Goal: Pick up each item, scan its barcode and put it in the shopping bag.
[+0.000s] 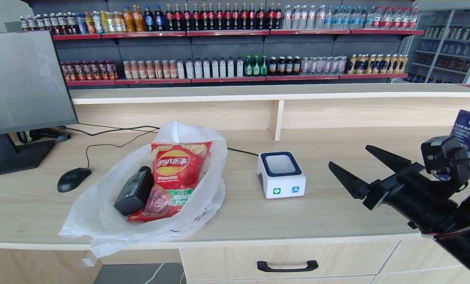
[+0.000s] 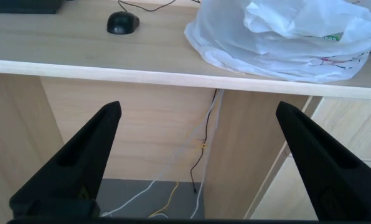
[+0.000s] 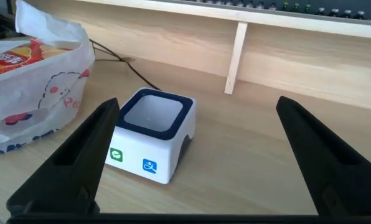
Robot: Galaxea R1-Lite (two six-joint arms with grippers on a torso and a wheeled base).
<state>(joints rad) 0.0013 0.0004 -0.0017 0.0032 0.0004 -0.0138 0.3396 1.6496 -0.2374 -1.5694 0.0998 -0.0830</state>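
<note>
Inside the shopping bag [image 1: 97,215] we see one chips bag [image 1: 176,173], top pointing away, and one dark bottle [image 1: 134,192] alongside; left claw [image 2: 198,106] and right claw [image 1: 348,156] spread apart.

One shopping bag [image 1: 97,221], one crisp packet [image 1: 178,165], one dark bottle [image 1: 134,190], one scanner [image 1: 281,175], one mouse [image 1: 73,178], one monitor [image 1: 22,79]

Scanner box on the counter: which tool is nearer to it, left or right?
Right. The right tool hovers beside the scanner box; the left tool is in front of the counter edge, near the bag.
</note>
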